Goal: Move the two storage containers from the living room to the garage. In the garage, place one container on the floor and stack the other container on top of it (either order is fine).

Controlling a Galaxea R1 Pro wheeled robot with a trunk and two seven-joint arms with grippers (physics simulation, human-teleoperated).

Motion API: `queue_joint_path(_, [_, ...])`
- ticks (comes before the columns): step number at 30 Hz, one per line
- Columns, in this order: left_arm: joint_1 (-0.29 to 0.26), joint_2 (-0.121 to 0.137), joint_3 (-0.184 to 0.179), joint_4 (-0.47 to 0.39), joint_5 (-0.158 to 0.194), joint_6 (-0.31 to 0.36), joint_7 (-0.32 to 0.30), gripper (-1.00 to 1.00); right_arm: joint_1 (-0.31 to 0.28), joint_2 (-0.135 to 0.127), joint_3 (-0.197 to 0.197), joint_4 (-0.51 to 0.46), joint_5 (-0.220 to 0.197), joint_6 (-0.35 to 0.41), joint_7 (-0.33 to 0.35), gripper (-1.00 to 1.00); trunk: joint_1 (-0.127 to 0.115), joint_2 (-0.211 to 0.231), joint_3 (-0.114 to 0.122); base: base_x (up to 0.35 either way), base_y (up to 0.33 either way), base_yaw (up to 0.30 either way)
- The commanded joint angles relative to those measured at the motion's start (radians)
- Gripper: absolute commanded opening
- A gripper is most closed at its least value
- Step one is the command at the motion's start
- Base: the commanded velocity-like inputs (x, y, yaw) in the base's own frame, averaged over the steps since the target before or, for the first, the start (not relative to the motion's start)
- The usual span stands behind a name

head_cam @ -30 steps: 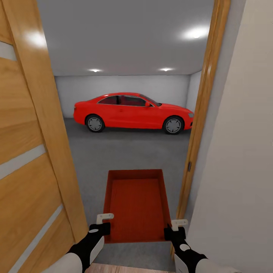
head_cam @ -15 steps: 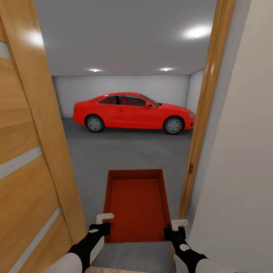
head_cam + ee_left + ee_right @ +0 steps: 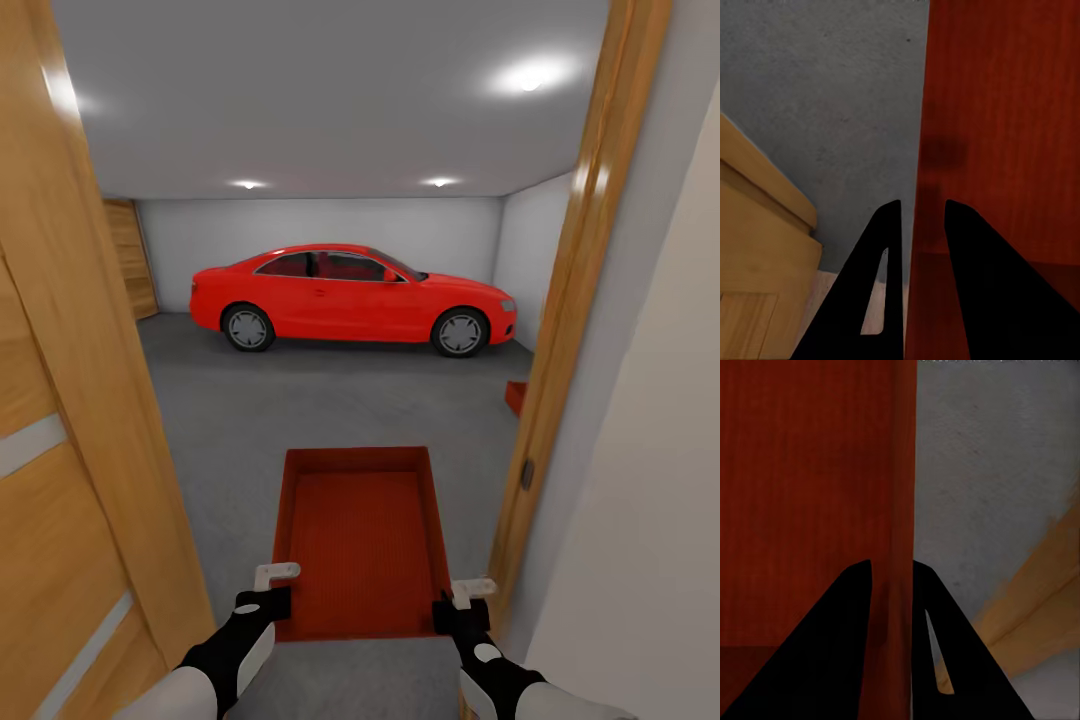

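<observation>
Gaping open-topped — orange-red storage container (image 3: pixel 360 540), ribbed bottom.

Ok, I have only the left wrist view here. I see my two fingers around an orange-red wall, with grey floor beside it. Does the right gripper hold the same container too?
Observer: Yes. In the right wrist view the right gripper has one finger on each side of the opposite wall of the container.
Operator: Good. What is in front of us?
Observer: In the head view you are in a doorway, with the open wooden door on your left and the door frame on your right. A red car is parked ahead.
Operator: Anything lower down on the right?
Observer: An orange-red corner sits on the garage floor beside the frame. It is mostly hidden, so I cannot tell what it is.
</observation>
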Motion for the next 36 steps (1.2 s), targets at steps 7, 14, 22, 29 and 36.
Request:
queue_joint_path(7, [-0.001, 0.001, 0.012, -0.005, 0.0, 0.006, 0.011, -1.0, -0.001, 0.0, -0.026, 0.003, -0.033, -0.009, -0.012, -1.0, 0.001, -0.001, -0.001, 0.25, 0.118, 0.0])
queue_joint_path(14, [-0.001, 0.001, 0.012, -0.005, 0.0, 0.005, 0.011, -1.0, -0.001, 0.0, -0.026, 0.003, -0.033, -0.009, -0.012, -1.0, 0.001, -0.001, -0.001, 0.027, 0.011, 0.0])
queue_joint_path(22, [-0.001, 0.001, 0.012, -0.004, 0.0, 0.007, 0.011, -1.0, -0.001, 0.0, -0.026, 0.003, -0.033, -0.009, -0.012, -1.0, 0.001, -0.001, -0.001, 0.055, 0.07, 0.0])
queue_joint_path(29, [-0.001, 0.001, 0.012, -0.004, 0.0, 0.007, 0.011, -1.0, -0.001, 0.0, -0.026, 0.003, -0.033, -0.009, -0.012, -1.0, 0.001, -0.001, -0.001, 0.174, 0.21, 0.0])
queue_joint_path(36, [-0.001, 0.001, 0.012, -0.005, 0.0, 0.006, 0.011, -1.0, -0.001, 0.0, -0.026, 0.003, -0.033, -0.009, -0.013, -1.0, 0.001, -0.001, -0.001, 0.057, 0.056, -0.084])
